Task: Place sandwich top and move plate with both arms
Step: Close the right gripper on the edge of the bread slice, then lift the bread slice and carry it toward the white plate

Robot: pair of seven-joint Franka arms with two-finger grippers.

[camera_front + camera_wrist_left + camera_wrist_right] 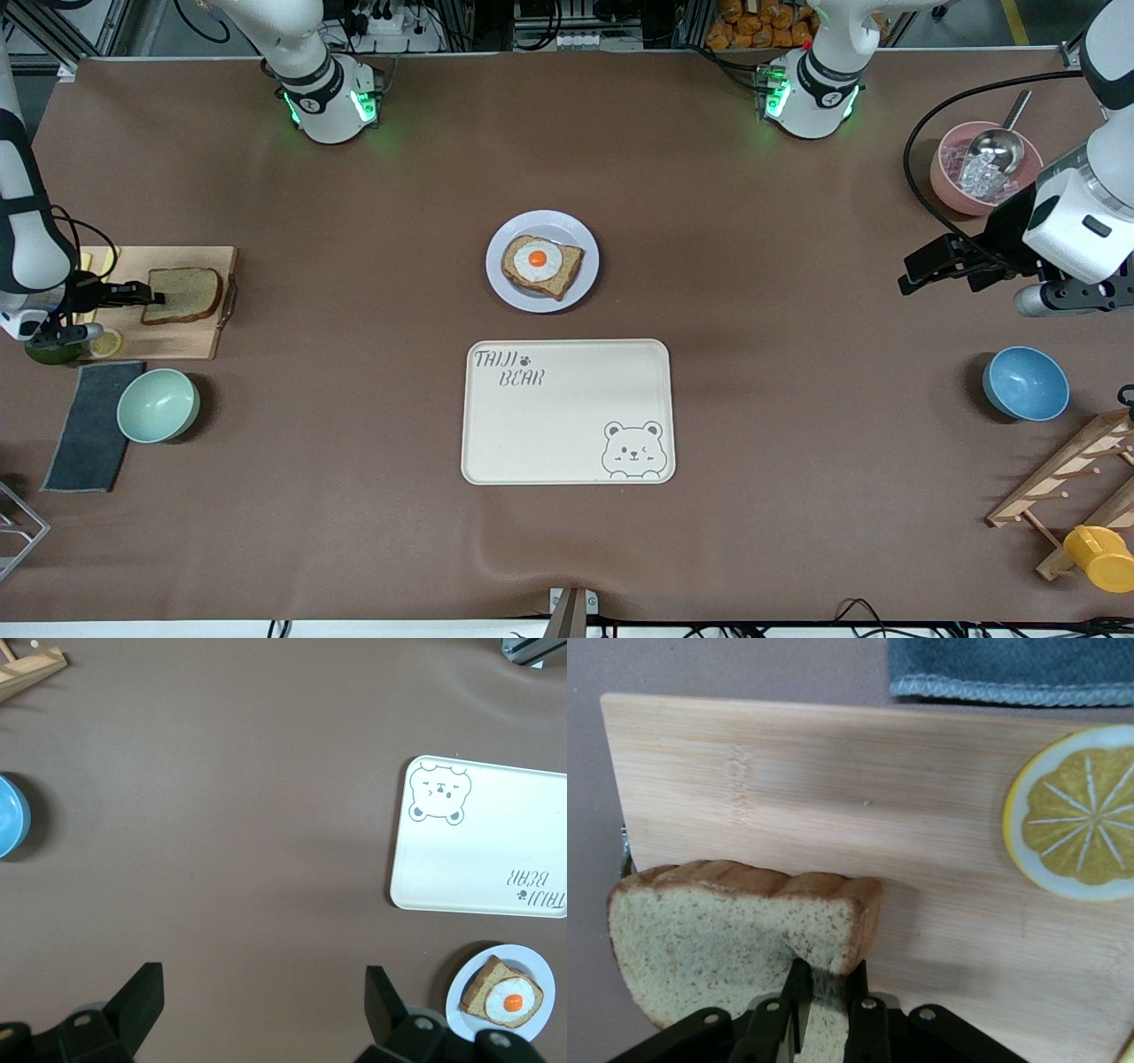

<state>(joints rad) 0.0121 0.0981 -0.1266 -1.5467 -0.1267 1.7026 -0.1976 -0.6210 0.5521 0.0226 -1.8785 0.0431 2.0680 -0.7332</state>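
Note:
The sandwich top (183, 294) is a plain brown bread slice on the wooden cutting board (177, 341) at the right arm's end of the table. My right gripper (152, 295) is shut on its edge; in the right wrist view the fingers pinch the slice (735, 939) at the gripper (828, 967). The pale plate (532, 221) stands mid-table and bears a bread slice with a fried egg (540, 264). My left gripper (917, 273) waits open above bare table at the left arm's end; the left wrist view shows the gripper (263, 979) holding nothing, with the plate (532, 958) at its edge.
A cream bear tray (567, 412) lies nearer to the front camera than the plate. A lemon slice (104, 344) lies on the board; a grey cloth (89, 425) and mint bowl (158, 405) sit by it. A pink bowl with scoop (952, 177), blue bowl (1025, 383) and wooden rack (1072, 478) stand at the left arm's end.

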